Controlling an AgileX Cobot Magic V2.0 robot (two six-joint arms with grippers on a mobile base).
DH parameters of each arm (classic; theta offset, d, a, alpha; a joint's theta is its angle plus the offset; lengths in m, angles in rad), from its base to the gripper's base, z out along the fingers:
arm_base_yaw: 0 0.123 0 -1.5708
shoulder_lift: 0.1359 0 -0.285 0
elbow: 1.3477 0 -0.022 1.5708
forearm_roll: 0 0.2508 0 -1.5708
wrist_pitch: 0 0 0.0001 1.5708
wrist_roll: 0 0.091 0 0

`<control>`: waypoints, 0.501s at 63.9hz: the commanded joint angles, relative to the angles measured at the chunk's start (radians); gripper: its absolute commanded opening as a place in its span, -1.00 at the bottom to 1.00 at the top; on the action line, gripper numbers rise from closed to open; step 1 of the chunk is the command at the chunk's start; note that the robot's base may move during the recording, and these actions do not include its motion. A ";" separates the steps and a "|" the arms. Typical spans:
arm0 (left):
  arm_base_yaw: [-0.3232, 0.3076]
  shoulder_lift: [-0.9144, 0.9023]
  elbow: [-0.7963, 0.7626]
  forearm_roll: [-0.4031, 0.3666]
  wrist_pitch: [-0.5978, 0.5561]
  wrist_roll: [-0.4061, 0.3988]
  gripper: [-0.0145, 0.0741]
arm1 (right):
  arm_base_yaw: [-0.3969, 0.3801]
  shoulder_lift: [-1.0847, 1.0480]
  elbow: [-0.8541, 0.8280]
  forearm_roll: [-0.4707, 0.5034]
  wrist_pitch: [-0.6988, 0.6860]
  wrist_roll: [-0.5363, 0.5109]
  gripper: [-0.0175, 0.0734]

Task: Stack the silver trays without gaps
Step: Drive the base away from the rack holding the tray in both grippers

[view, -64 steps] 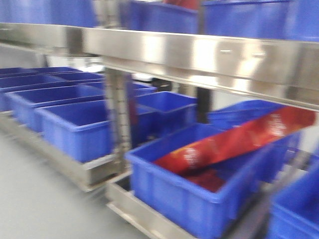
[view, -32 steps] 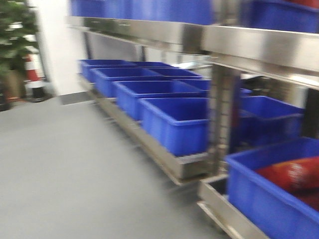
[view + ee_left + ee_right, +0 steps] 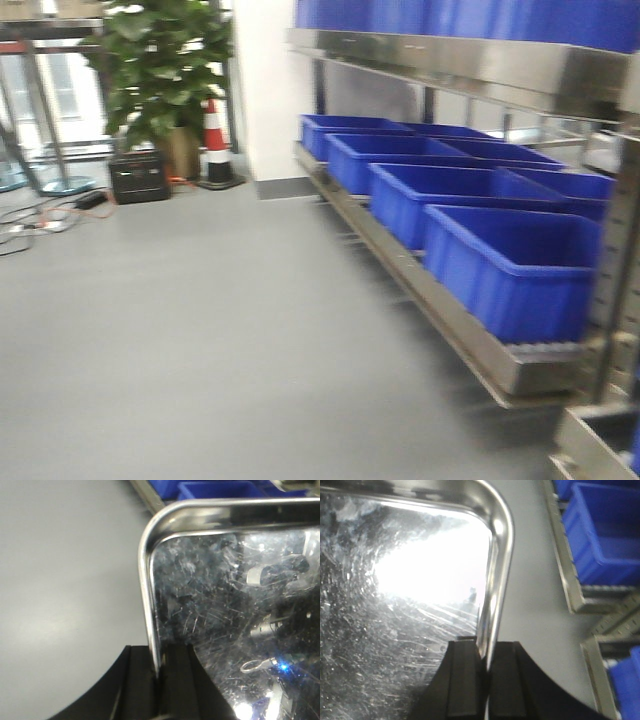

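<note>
A tray (image 3: 225, 605) is pinched by the left gripper (image 3: 159, 662). Its thin left rim is clamped between the two black fingers (image 3: 136, 680), just below a rounded corner. The scratched, mirror-bright bottom is turned toward the camera. The tray is held clear of the grey floor (image 3: 65, 580). Beyond its far edge, the rack (image 3: 150, 495) and its blue bins (image 3: 215, 489) are seen.

In the right wrist view the tray's (image 3: 395, 605) right rim is gripped in the same way by the right gripper (image 3: 486, 652). The jaws are pressed onto the metal below a rounded corner, one finger on each side. A strong glare is reflected from the tray's bottom. The rack (image 3: 570, 580) is seen to the right of this rim and apart from it, with bare floor between. Whether one tray or more than one is held by the two grippers cannot be told.

In the slightly blurred front view the rack (image 3: 450, 310) is seen along the right side. A row of bins (image 3: 510, 260) is set side by side on its lower ledge, and more bins are carried on the shelf above. Past the rack's far end, a striped cone (image 3: 215, 140), a potted plant (image 3: 165, 60) and a black box (image 3: 138, 175) are stood on the floor.
</note>
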 commanded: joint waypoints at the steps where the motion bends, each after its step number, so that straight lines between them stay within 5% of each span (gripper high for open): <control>1: -0.007 -0.014 -0.006 0.008 -0.037 0.012 -0.71 | -0.001 -0.010 -0.004 -0.035 -0.009 -0.023 -0.77; 32: -0.007 -0.014 -0.006 0.008 -0.037 0.012 -0.71 | -0.001 -0.010 -0.004 -0.035 -0.009 -0.023 -0.77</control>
